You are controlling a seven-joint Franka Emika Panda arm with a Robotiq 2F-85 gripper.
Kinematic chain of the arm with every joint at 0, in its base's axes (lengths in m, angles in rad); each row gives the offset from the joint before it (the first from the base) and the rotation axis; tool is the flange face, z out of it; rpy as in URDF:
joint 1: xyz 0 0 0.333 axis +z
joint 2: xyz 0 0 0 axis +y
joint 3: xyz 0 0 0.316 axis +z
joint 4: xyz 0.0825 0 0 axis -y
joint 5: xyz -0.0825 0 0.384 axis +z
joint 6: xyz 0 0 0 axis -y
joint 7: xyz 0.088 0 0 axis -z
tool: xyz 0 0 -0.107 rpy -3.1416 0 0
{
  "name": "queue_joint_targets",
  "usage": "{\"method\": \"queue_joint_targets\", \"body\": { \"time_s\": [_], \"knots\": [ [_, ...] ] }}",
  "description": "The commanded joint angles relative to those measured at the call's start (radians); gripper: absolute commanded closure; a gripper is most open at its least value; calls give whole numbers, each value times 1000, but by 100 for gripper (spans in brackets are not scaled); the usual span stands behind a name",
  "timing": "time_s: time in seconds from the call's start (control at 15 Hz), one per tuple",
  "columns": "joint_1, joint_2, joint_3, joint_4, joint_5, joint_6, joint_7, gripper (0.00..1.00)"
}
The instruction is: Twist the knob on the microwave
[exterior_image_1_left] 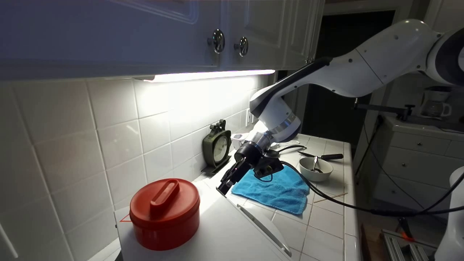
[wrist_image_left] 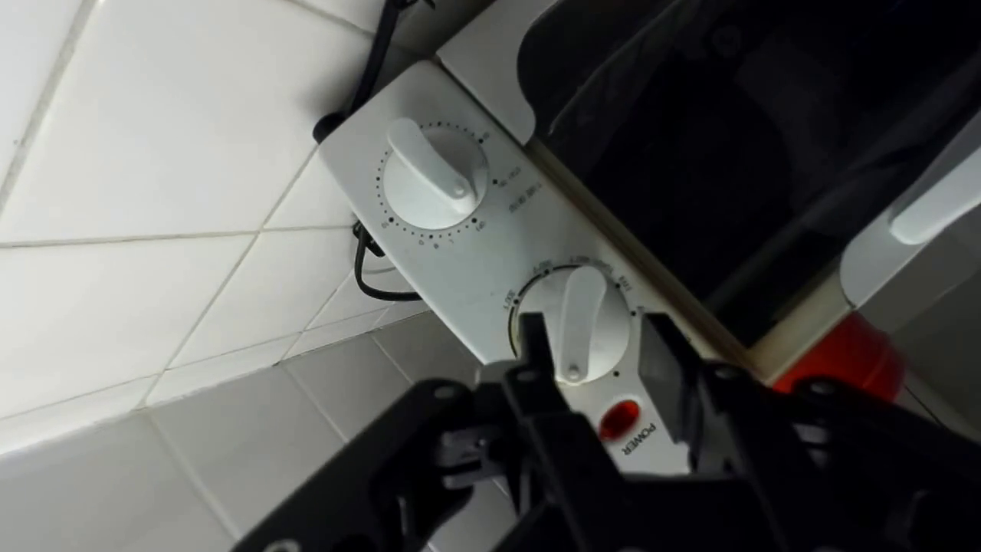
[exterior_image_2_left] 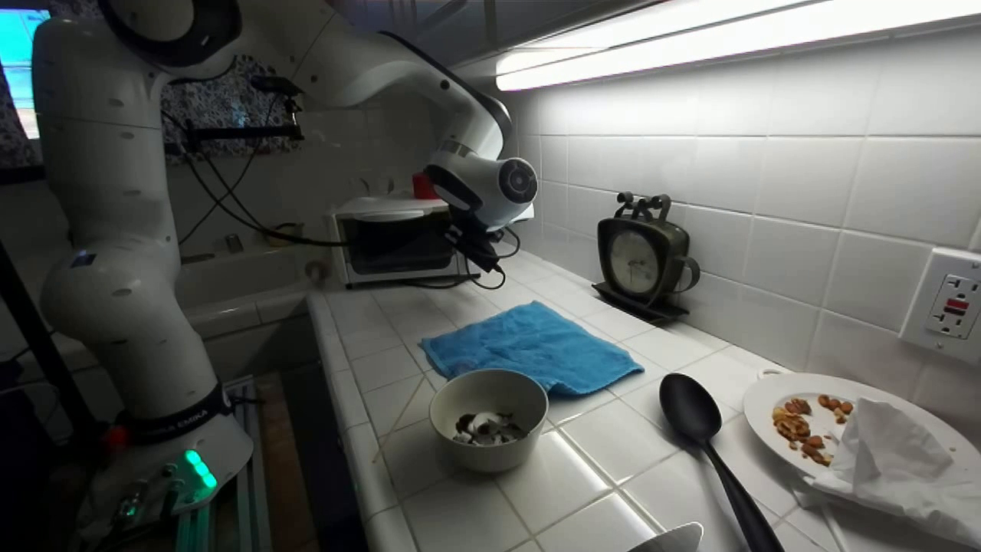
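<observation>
Pointing wide hand (wrist_image_left: 596, 330) at knob (wrist_image_left: 586, 314) by red light (wrist_image_left: 619, 419), w/ surface (exterior_image_2_left: 383, 314) showing betw. oven (exterior_image_2_left: 395, 245) edge & towel (exterior_image_2_left: 529, 345).

Seeing a gap between 2 parted jaws of the tool (wrist_image_left: 596, 341), in line with the lower knob (wrist_image_left: 586, 316). Finding clear space above the blue towel (exterior_image_2_left: 529, 346). Facing obstacles: door handle (wrist_image_left: 939, 201), red pot (exterior_image_1_left: 165, 214) atop the oven (wrist_image_left: 479, 262), dark clock-like piece (exterior_image_2_left: 636, 261) by the wall (exterior_image_2_left: 732, 261).

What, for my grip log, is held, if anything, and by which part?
Nothing is held: the gripper is open, the nearer knob's ridge unclamped between its fingers.
</observation>
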Motion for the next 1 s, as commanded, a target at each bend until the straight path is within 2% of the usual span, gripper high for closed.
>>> {"method": "queue_joint_targets", "body": {
  "time_s": [0.0, 0.13, 0.33, 0.6, 0.67, 0.73, 0.8, 0.93],
  "knots": [
    [-16, 41, 17, 54, -11, -23, 27, 45],
    [-16, 52, 19, 66, -11, -24, 29, 48],
    [-17, 67, 24, 83, -10, -31, 37, 61],
    [-18, 75, 27, 99, -9, -41, 41, 87],
    [-19, 74, 27, 101, -10, -47, 42, 90],
    [-17, 71, 26, 100, -11, -46, 39, 97],
    [-14, 64, 26, 94, -19, -40, 35, 100],
    [-2, 48, 26, 74, -44, -4, 19, 97]
  ]
}}
